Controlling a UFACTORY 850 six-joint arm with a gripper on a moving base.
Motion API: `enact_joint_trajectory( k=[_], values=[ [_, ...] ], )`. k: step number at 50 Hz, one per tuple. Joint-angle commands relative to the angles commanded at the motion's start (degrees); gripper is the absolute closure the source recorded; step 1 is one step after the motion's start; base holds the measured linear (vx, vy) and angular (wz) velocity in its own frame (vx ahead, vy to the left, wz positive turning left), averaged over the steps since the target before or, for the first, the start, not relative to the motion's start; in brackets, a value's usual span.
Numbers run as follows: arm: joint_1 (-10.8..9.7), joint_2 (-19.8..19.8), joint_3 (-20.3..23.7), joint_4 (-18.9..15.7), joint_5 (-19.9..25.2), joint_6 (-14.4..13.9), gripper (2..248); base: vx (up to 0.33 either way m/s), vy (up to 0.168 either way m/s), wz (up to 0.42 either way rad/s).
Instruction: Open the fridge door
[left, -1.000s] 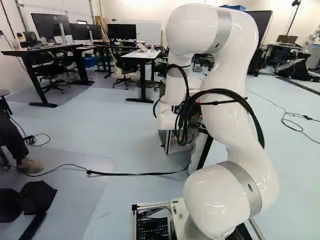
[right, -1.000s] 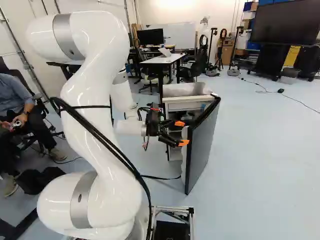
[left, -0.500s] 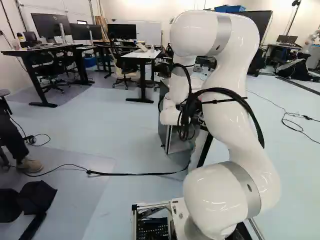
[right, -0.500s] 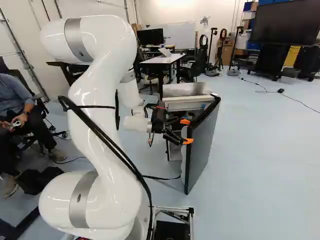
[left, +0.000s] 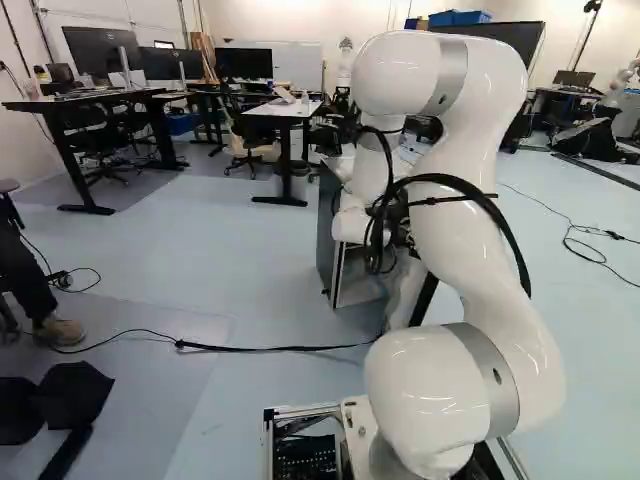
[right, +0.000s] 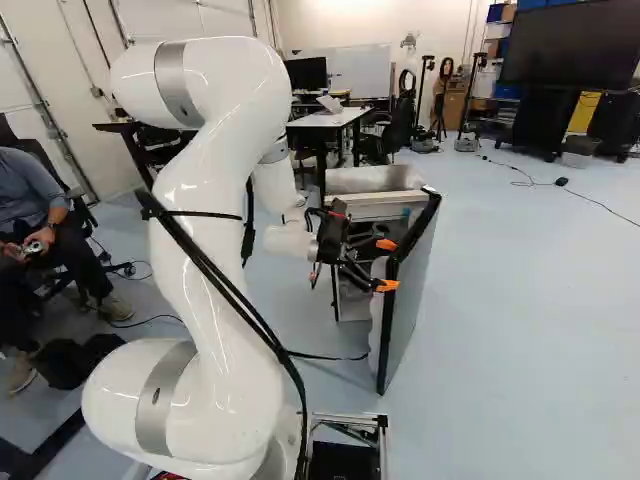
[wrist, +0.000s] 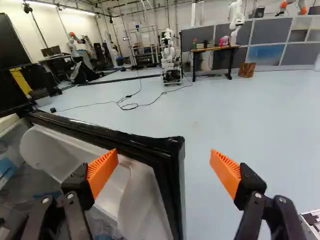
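The door (right: 408, 310) has swung a little wider within the last half second. Its free edge now lies slightly farther right in the right base view, while the fridge (right: 368, 180) has kept its place on the floor (right: 530, 330) ahead of the base. The base has not moved. The arm (right: 215, 190) has shifted the same way as the door, its upper joints lower and farther right in that view, so the door is probably being pushed rather than swinging by itself.

The gripper (wrist: 163, 154) is at the door's free edge, near the top corner. Its jaws are released and stand wide apart, with that edge between them: one orange pad (wrist: 102, 172) is on the inner side, over the white liner (wrist: 142, 192), and the other orange pad (wrist: 226, 173) is beyond the outer face, well clear of it. The inner one seems to bear on the liner, though the contact itself is hard to make out.

For the task, the seal is well past broken and the door stands part-way out. What remains is likely a steady outward sweep along the hinge's arc; too straight a path could let the edge slip off.
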Motion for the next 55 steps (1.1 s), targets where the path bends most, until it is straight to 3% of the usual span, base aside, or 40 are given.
enact_joint_trajectory(
  k=[22, 42, 55],
  values=[
    [-3.9, -2.7, -6.0, 1.6, 0.0, 0.0, 3, 0.0, 0.0, 0.0],
    [-5.5, -6.0, -13.1, 1.6, 0.0, 0.0, 3, 0.0, 0.0, 0.0],
    [-6.6, -7.0, -15.3, 1.6, 0.0, 0.0, 3, 0.0, 0.0, 0.0]
  ],
)
